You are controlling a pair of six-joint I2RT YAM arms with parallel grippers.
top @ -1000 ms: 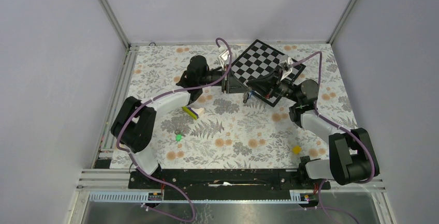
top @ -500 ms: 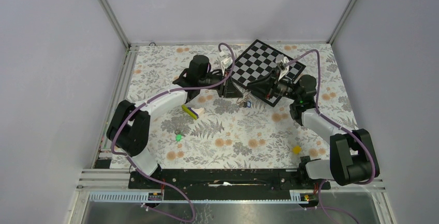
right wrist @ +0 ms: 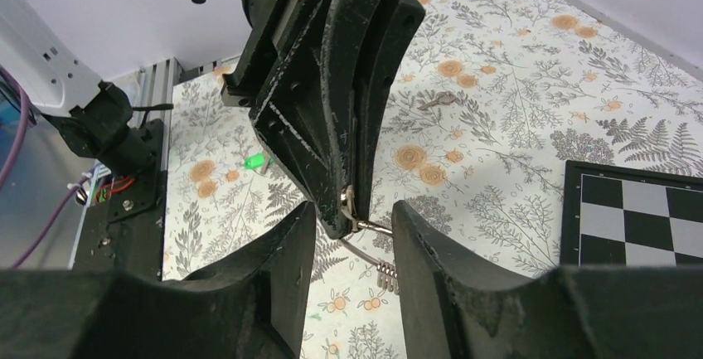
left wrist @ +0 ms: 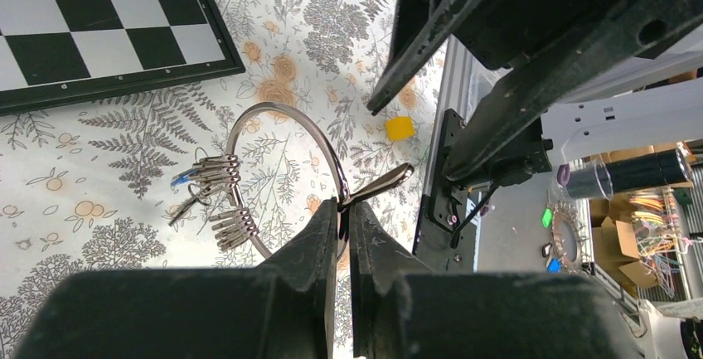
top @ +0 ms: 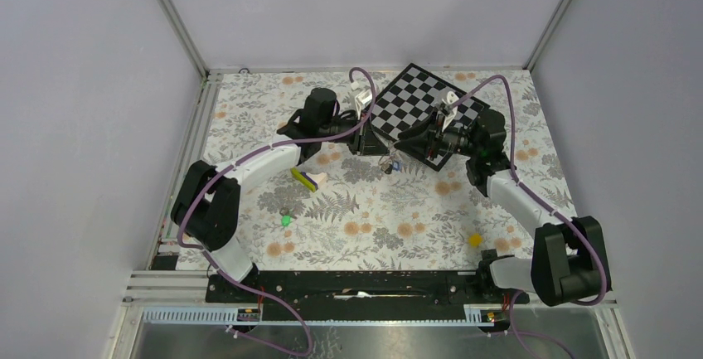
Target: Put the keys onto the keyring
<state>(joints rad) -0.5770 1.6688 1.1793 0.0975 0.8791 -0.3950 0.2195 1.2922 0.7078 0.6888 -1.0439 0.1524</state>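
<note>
The left fingers (left wrist: 319,239) clamp the keyring (left wrist: 278,105) at its split end, just off the chessboard's (top: 419,94) near edge, threaded keys (left wrist: 217,168) dangling. The right fingers (right wrist: 282,251), parted, straddle that end head-on. A loose green key (top: 286,220) lies well nearer the bases than the chessboard, on the left arm's side.

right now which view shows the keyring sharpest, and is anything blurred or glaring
Left wrist: the keyring and keys are sharp, a glint along the wire, the left pincer a dark soft mass in front. Right wrist: the right pincer is blurred at the bottom, the keyring mostly hidden. Top external: even light, faint shadows, keyring too small to make out.
</note>
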